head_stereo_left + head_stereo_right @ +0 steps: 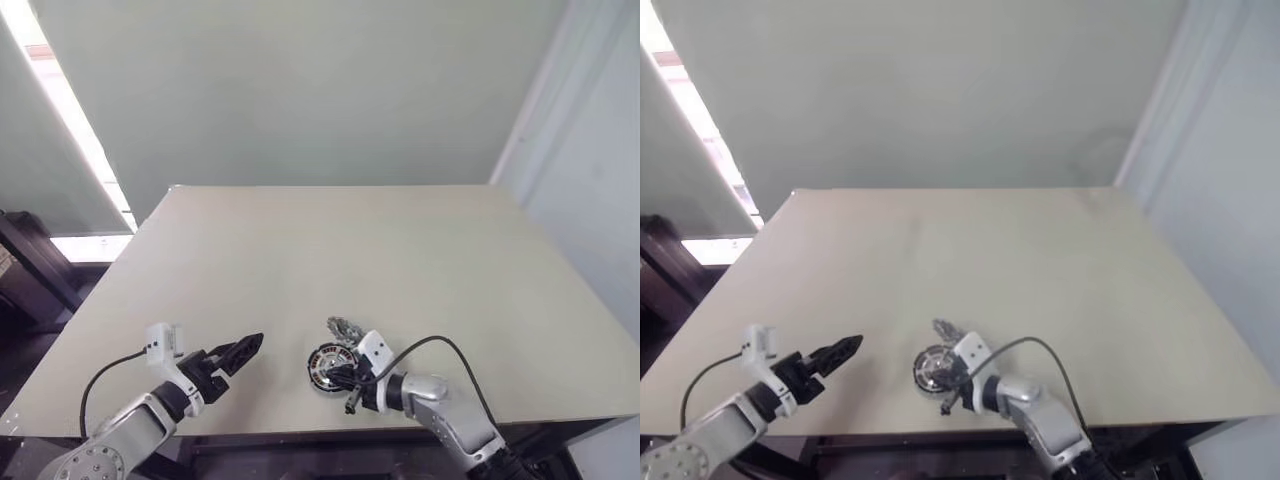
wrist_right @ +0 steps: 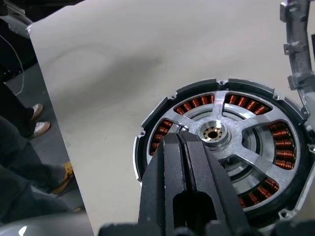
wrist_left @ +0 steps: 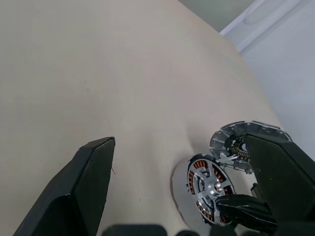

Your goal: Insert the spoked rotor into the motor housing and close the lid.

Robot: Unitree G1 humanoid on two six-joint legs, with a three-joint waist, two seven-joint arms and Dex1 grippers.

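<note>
Near the counter's (image 1: 420, 260) front edge, the spoked rotor (image 2: 224, 142) sits inside the motor housing (image 2: 147, 147), lid (image 1: 345, 327) just behind; right gripper (image 2: 183, 140) closed over it, left gripper (image 1: 240, 352) open

Left arm reaches in from the lower left, forearm angled toward the table's middle, cable looping off the wrist. Left gripper (image 1: 243, 351) points forward and to the right, slightly down, hovering above the surface; its two black fingers (image 3: 81, 189) stand wide apart with nothing between them. Right arm comes in from the lower right, elbow bent, wrist turned inward so the gripper aims forward-left and downward, cable arcing over the forearm. Right gripper (image 2: 183, 140) has both fingers pressed flat together, no gap, tips low near the table. The two grippers are apart, left one well off to the side.
</note>
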